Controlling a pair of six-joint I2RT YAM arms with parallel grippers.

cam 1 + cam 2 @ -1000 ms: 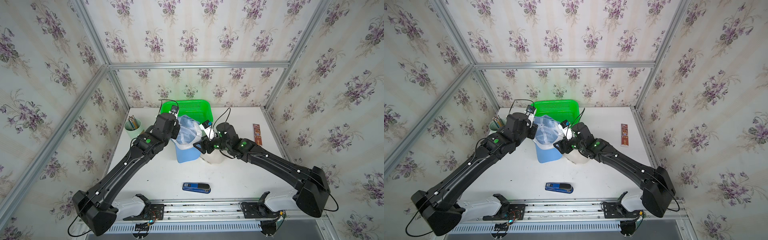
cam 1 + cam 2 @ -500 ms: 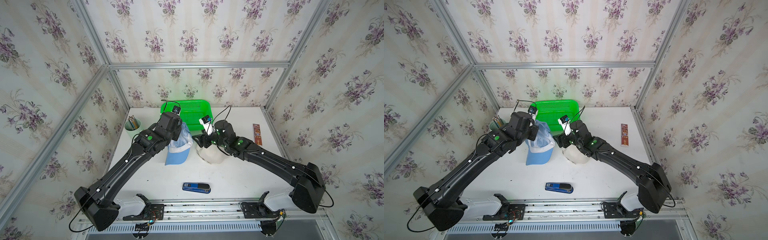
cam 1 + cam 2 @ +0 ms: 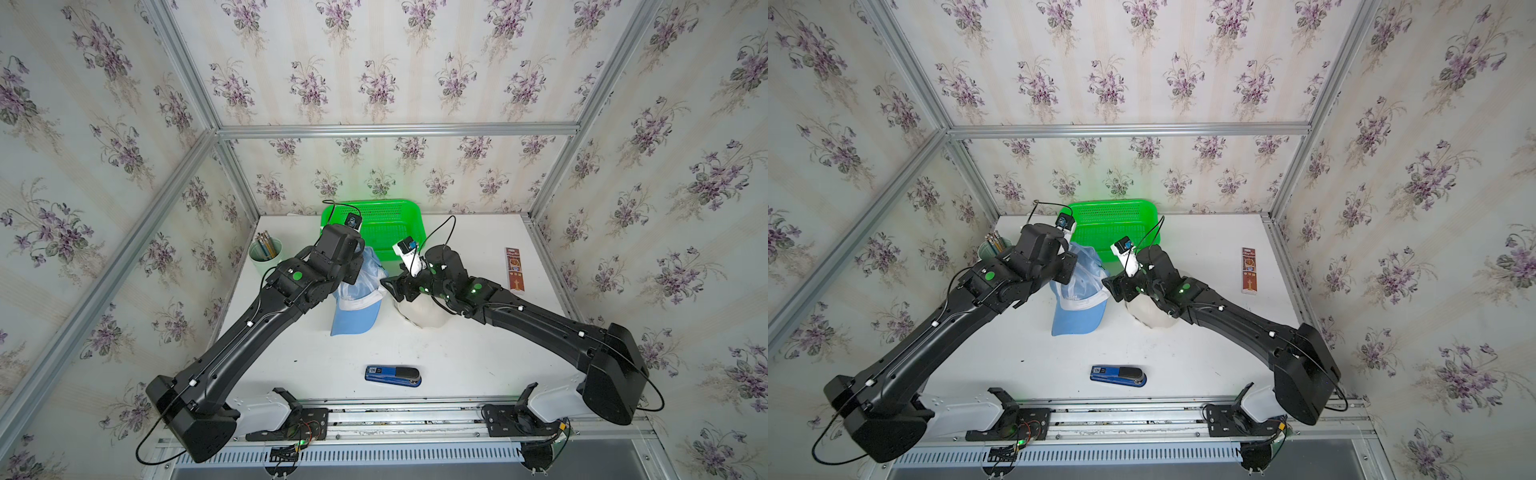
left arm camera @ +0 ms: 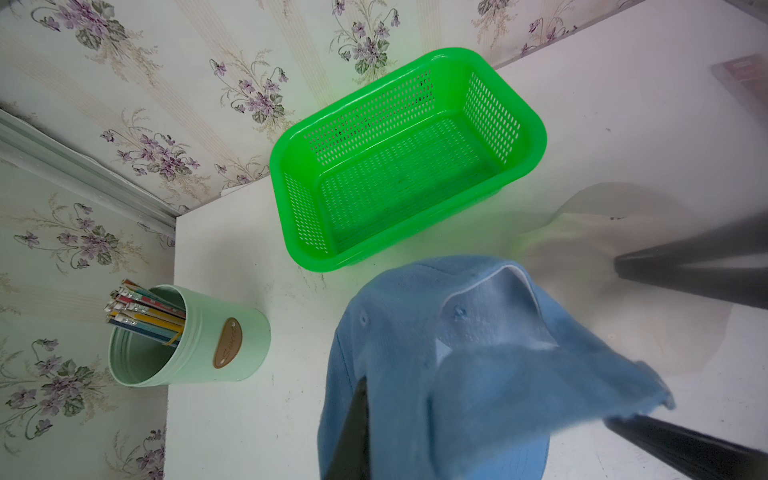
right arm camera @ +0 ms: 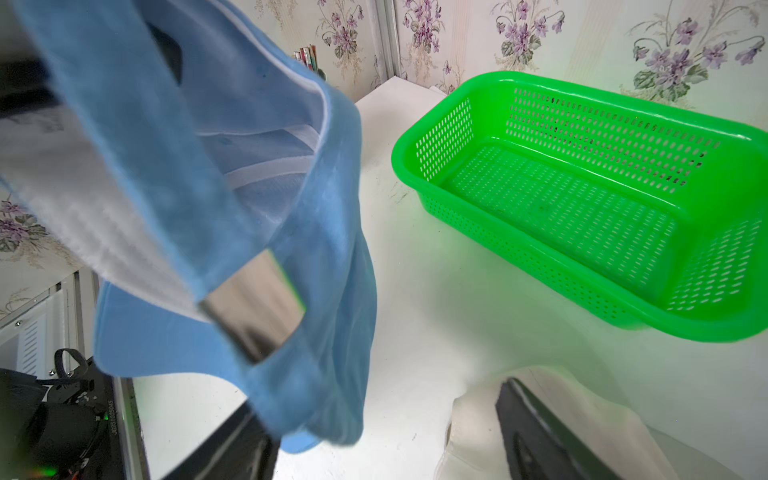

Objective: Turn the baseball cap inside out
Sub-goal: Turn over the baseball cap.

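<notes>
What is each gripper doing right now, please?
Left gripper: closed on the blue cap.
Right gripper: open beside the cap, holding nothing.

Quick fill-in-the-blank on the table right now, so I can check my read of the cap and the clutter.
The left end effector is shut on the ___ baseball cap.
The mint-green cup holds ___.
The perforated basket at the back is ___.
Nearest the arm bases lies a blue ___.
Missing words: blue; pencils; green; stapler.
</notes>
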